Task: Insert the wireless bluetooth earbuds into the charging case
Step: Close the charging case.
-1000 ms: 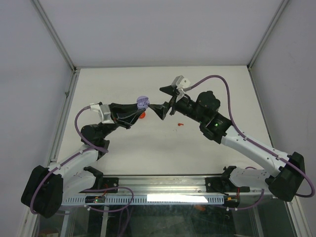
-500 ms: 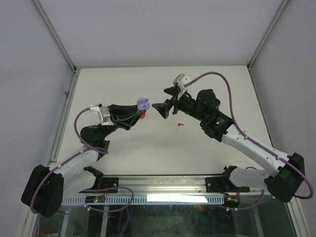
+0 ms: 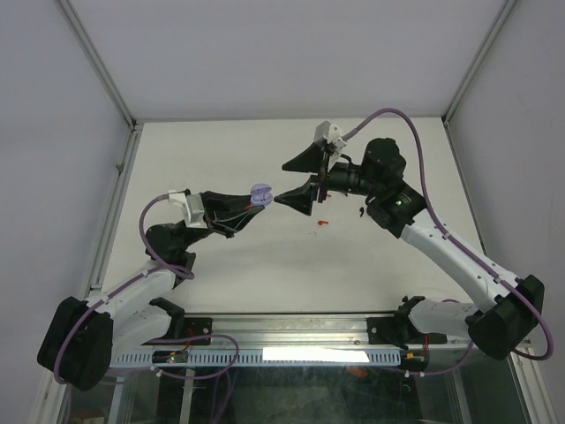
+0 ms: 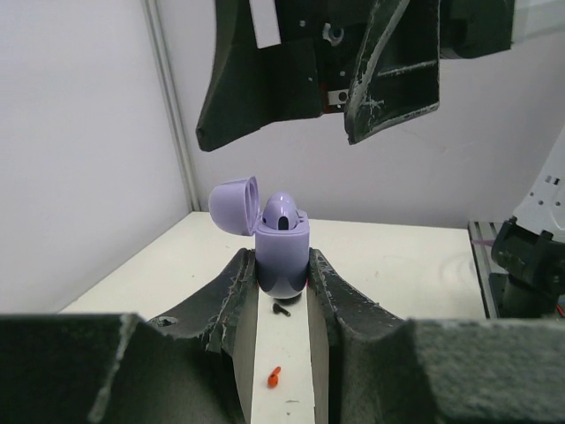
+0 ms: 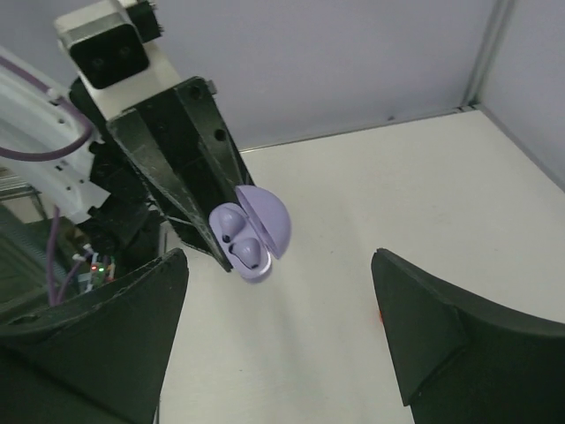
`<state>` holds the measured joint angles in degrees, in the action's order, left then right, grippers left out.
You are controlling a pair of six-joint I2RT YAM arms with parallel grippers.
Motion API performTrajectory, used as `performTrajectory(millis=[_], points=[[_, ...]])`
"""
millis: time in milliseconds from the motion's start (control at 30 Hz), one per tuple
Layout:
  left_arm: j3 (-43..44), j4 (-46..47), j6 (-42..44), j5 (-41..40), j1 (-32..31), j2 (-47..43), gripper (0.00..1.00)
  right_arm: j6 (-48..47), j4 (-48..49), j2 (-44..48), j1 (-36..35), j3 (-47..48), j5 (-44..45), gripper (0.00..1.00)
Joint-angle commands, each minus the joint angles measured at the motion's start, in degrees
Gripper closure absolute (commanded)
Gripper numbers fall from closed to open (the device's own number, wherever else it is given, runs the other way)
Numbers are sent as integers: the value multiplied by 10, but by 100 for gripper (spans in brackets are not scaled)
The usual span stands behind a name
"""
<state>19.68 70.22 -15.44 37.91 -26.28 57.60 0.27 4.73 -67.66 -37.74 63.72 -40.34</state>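
Note:
My left gripper (image 3: 258, 200) is shut on the lilac charging case (image 3: 261, 192), holding it above the table. Its lid (image 4: 233, 204) stands open. Seen from the right wrist, the case (image 5: 253, 237) holds two lilac earbuds (image 5: 248, 253) in its wells, with the left fingers (image 5: 181, 159) clamped on its sides. My right gripper (image 3: 298, 182) hangs open just right of the case, nothing between its fingers (image 5: 97, 340). In the left wrist view the case (image 4: 281, 247) sits between the pads, the right fingers (image 4: 393, 75) overhead. A red earbud (image 4: 274, 378) and a black one (image 4: 282, 309) lie on the table below.
A small red earbud (image 3: 322, 223) lies on the white table (image 3: 388, 256) below the right gripper. The enclosure's walls and metal frame posts (image 3: 97, 66) ring the table. A rail (image 3: 291, 331) with both arm bases runs along the near edge.
The left gripper has carried the case a little right and nearer. The right gripper has lifted and turned, so its open fingers now point at the case from the right.

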Motion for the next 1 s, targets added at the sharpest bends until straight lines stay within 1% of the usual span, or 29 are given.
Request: performTrajectory(millis=[0,100,333,500,600,700,800,967], points=[[29,9,19,52,-3,5,100,51,32,-39,1,46,-131,12],[37,18,17,62,-3,14,100,68,48,-61,0,56,-157,12],[46,27,7,64,-3,34,100,121,80,-100,-6,66,-249,15],[37,14,-17,32,-3,32,100,107,71,-92,-7,66,-277,16],[30,-12,-29,6,-3,21,100,80,46,-81,-7,65,-275,17],[29,-71,-27,-19,-3,8,100,58,25,-70,-6,62,-269,17],[19,-101,-33,-38,-2,-5,100,32,3,-63,-6,61,-250,17],[8,-156,-51,-68,-3,-28,100,18,-6,-50,-4,53,-216,17]])
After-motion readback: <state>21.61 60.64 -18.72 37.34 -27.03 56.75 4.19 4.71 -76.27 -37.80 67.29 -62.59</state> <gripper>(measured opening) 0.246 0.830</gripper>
